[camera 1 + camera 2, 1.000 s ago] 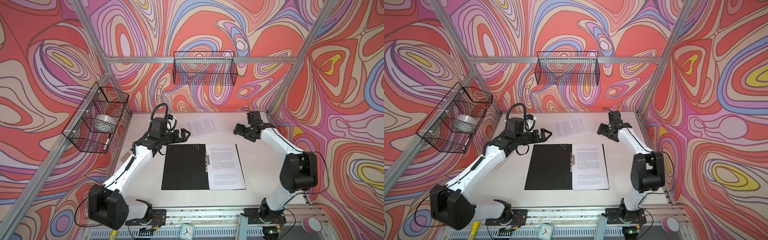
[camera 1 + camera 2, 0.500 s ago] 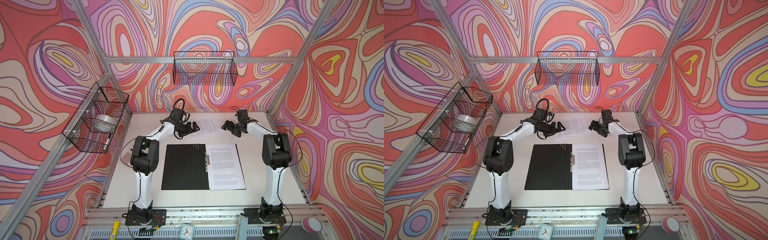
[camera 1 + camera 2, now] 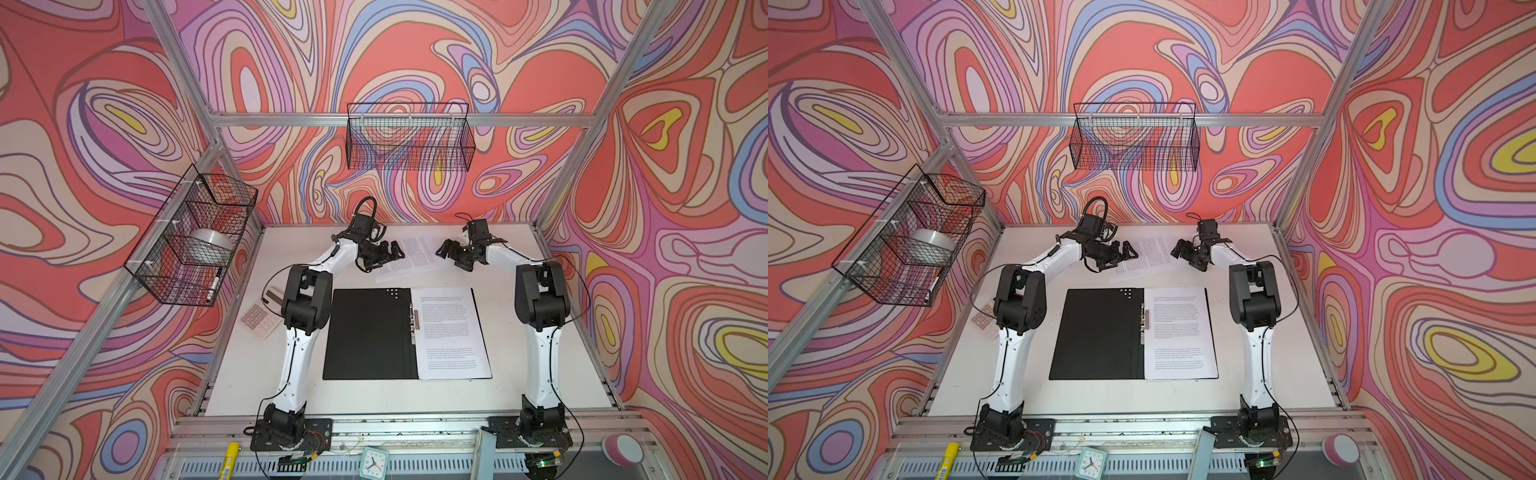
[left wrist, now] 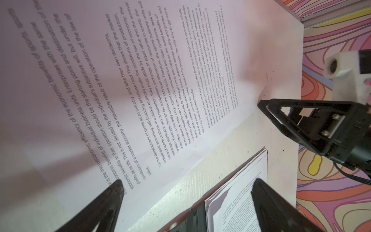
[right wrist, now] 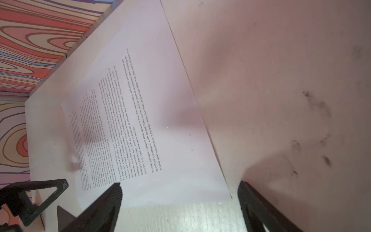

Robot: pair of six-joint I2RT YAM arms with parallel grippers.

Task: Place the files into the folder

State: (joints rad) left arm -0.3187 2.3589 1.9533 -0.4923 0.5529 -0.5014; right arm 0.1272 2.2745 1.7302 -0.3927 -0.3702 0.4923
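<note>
Folder (image 3: 370, 332) lies open, some files (image 3: 451, 332) already on its right half. One loose sheet (image 3: 409, 257) sits skewed just past the folder's far edge. Left gripper (image 3: 395, 254) and right gripper (image 3: 444, 250) flank that sheet, both spread wide, holding nothing.

Calculator (image 3: 258, 321) at left; wire basket (image 3: 191, 237) above it; clock (image 3: 374, 461) at front.

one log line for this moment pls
stage: pre-grasp | left gripper: open, beside loose sheet | right gripper: open, opposite side of it | folder: open flat, printed sheets on its right half
</note>
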